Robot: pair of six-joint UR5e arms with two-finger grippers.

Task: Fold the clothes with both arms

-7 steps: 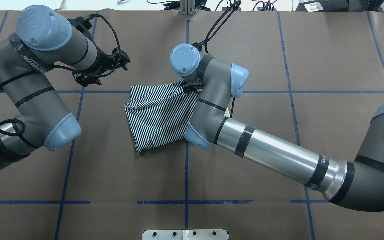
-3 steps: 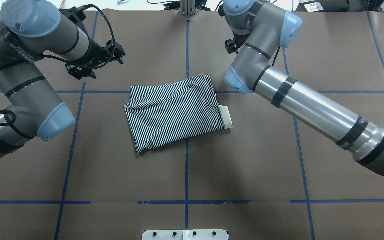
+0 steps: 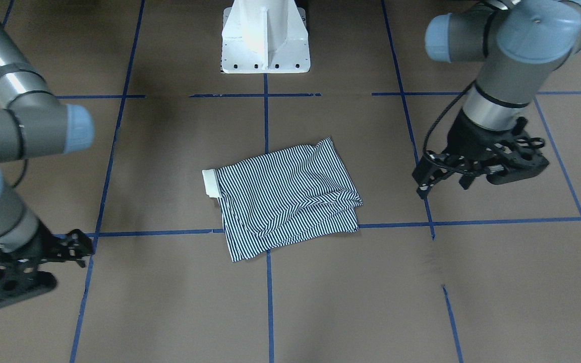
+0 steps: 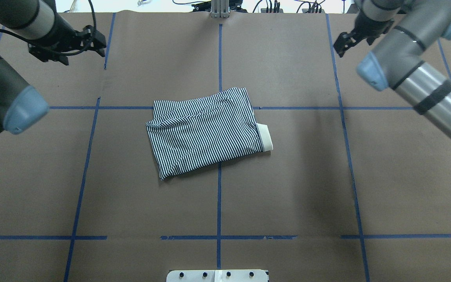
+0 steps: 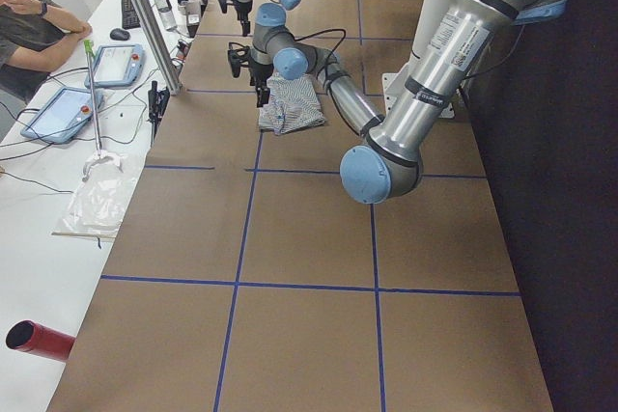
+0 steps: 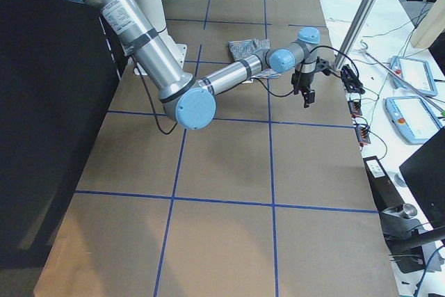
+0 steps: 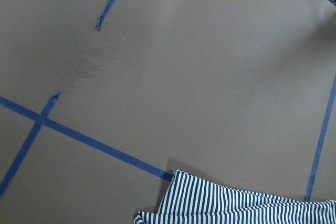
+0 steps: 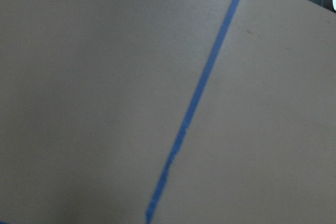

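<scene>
The striped polo shirt (image 4: 206, 131) lies folded into a small rectangle in the middle of the table, with its cream collar (image 4: 265, 138) sticking out on the right. It also shows in the front view (image 3: 285, 194) and at the bottom of the left wrist view (image 7: 236, 208). My left gripper (image 4: 86, 53) hovers open and empty at the far left, well away from the shirt; the front view shows it too (image 3: 444, 181). My right gripper (image 4: 345, 43) hovers open and empty at the far right (image 3: 68, 262). The right wrist view shows only the table.
Brown paper with a grid of blue tape lines (image 4: 219, 203) covers the table. The white pedestal base (image 3: 265, 40) stands at the robot's edge. A person (image 5: 34, 16) and tablets (image 5: 58, 113) are at the far side bench.
My right gripper has left the shirt's far right corner and swung up and away to the far right. My left arm has drawn back to the far left. The shirt lies still.
</scene>
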